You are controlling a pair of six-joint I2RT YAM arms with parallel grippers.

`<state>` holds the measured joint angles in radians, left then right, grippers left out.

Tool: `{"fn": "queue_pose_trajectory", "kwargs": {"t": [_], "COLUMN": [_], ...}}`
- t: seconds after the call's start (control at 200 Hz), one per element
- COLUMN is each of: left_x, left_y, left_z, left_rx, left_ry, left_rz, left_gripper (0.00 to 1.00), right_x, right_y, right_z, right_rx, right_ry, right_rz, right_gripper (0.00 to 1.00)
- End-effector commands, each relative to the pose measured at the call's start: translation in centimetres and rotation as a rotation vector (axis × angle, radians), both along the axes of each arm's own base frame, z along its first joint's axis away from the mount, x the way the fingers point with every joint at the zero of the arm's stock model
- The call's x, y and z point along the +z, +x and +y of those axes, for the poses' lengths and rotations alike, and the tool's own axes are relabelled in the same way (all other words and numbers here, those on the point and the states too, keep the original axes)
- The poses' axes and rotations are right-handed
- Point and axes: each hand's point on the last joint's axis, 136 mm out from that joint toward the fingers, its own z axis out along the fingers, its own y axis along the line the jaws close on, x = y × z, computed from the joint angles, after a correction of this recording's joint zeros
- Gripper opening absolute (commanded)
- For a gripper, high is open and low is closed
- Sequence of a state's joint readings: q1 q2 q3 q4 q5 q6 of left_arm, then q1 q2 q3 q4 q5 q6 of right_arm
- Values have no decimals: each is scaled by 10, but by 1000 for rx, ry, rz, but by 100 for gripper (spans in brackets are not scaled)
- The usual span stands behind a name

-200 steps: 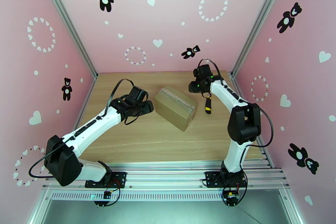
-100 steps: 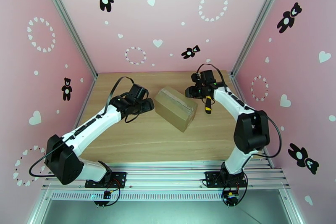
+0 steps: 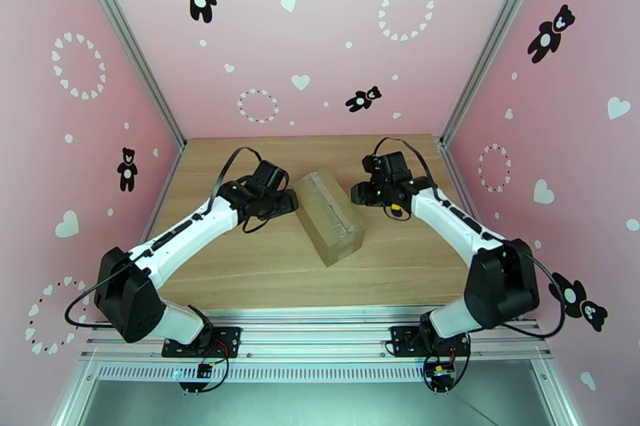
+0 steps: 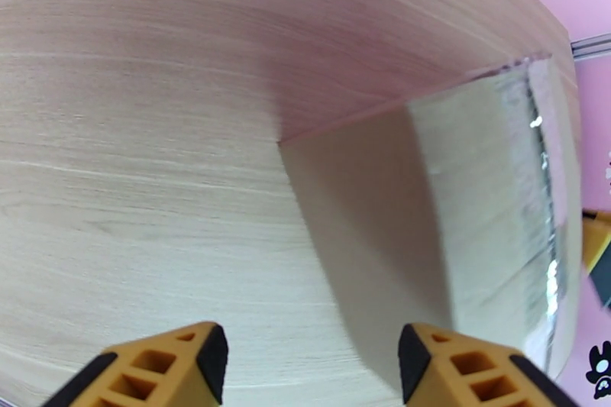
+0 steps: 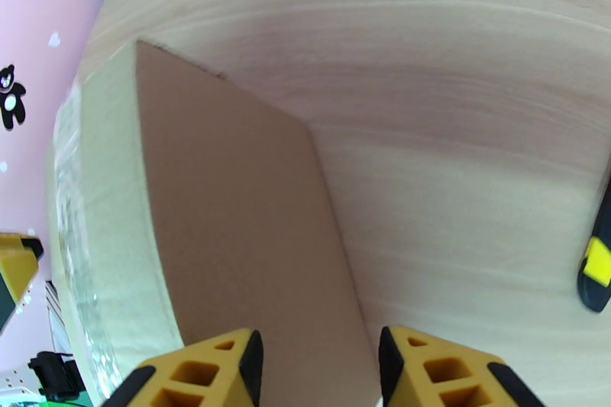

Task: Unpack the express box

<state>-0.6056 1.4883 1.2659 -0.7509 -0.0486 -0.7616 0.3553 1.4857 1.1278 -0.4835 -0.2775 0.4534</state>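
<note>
The express box [image 3: 330, 216] lies flat in the middle of the wooden desk [image 3: 240, 260], turned at an angle so that one short end points to the far left and the other to the near right. A strip of clear shiny tape [image 3: 337, 209] runs the length of its top, and the flaps are shut. The left pincer [image 3: 286, 200] sits low at the box's far left corner, and the right pincer [image 3: 358, 194] sits low at the far part of its right long side, so the box lies between the two. From above it cannot be told whether either one touches the cardboard. In the left wrist view, the left pincer [image 4: 313, 355] has its yellow fingers spread wide with nothing between them, and the box [image 4: 458, 202] stands just ahead and to the right. In the right wrist view, the right pincer [image 5: 319, 355] is parted by a moderate gap and also grips nothing; the brown side wall of the box [image 5: 229, 225] rises just ahead of it. A black and yellow tool [image 5: 598, 263] lies on the desk to the right of that pincer, apart from the box.
</note>
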Motion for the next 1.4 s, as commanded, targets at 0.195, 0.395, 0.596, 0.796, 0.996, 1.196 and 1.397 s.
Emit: {"fn": "queue_pose_trajectory", "kwargs": {"t": [0.195,0.395,0.596,0.796,0.996,1.196,1.397], "left_x": [11,21,21,13,-1,-26,-40], "left_y": [2,3,4,7,13,11,6], "left_z": [-12,-23,-31,-39,-48,-41,-35], "left_rx": [-19,-41,-49,-46,-51,-32,-20], "left_ry": [-45,-114,-164,-168,-158,-80,-51], "left_rz": [-2,-24,-32,-33,-19,25,55], "left_gripper": [67,68,68,68,68,67,67], "right_x": [9,23,45,65,68,55,37], "right_y": [-25,-31,-37,-40,-40,-35,-34], "right_z": [-16,-20,-16,4,38,58,67], "right_rx": [-62,-55,-28,48,157,193,211], "right_ry": [-98,-135,-138,-181,-280,-401,-477], "right_rz": [-38,-97,-161,-218,-256,-262,-246], "right_gripper": [45,45,45,47,50,52,54]}}
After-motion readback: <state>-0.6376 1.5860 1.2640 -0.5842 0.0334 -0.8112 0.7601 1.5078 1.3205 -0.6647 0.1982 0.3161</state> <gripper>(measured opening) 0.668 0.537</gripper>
